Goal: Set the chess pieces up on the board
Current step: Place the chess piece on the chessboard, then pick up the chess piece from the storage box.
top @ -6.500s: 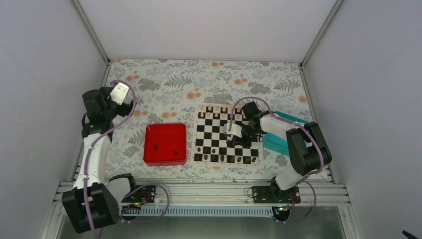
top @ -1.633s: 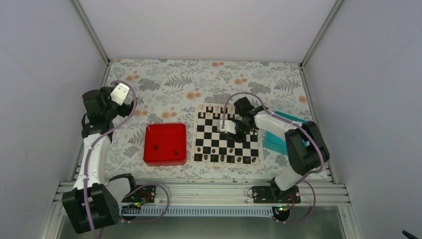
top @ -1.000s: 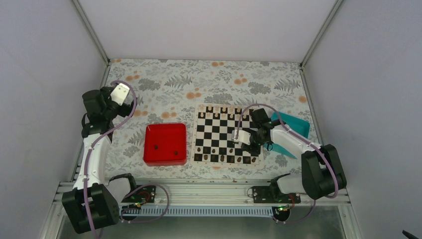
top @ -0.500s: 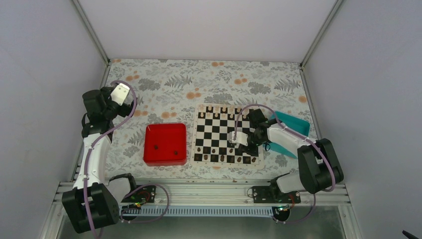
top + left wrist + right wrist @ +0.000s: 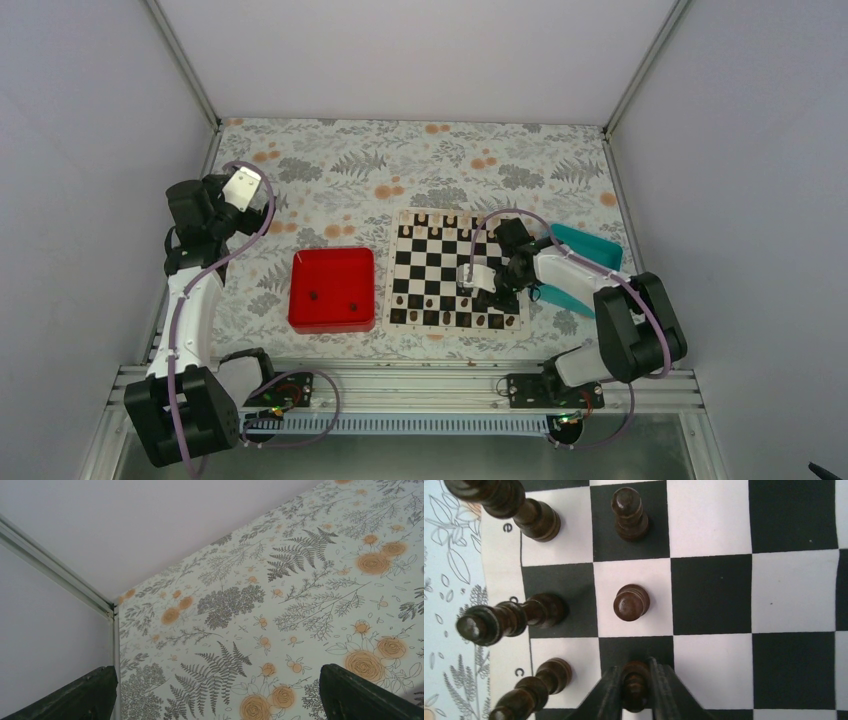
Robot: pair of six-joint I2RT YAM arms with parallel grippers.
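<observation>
The board [image 5: 430, 262] lies right of centre, with dark chess pieces [image 5: 432, 302] in its two nearest rows. My right gripper [image 5: 471, 288] is low over those rows. In the right wrist view the right gripper [image 5: 636, 672] is partly open around a small dark pawn [image 5: 636, 686] that stands on a black square. Another pawn [image 5: 631, 602] stands one square farther along, and a third [image 5: 628, 512] beyond it. Taller dark pieces [image 5: 504, 620] line the board's edge row. My left gripper [image 5: 243, 187] is raised at the far left. The left gripper [image 5: 217, 692] is open over bare cloth.
A red square tray [image 5: 332, 262] holding two small dark pieces lies left of the board. A teal tray [image 5: 588, 250] sits at the board's right, partly under my right arm. Pale-topped pieces [image 5: 450, 220] line the far row. Floral cloth [image 5: 280, 605] covers the table.
My right gripper shifted a little way across the board and settled low over a square with the pawn between its fingers. The left arm has not moved.
</observation>
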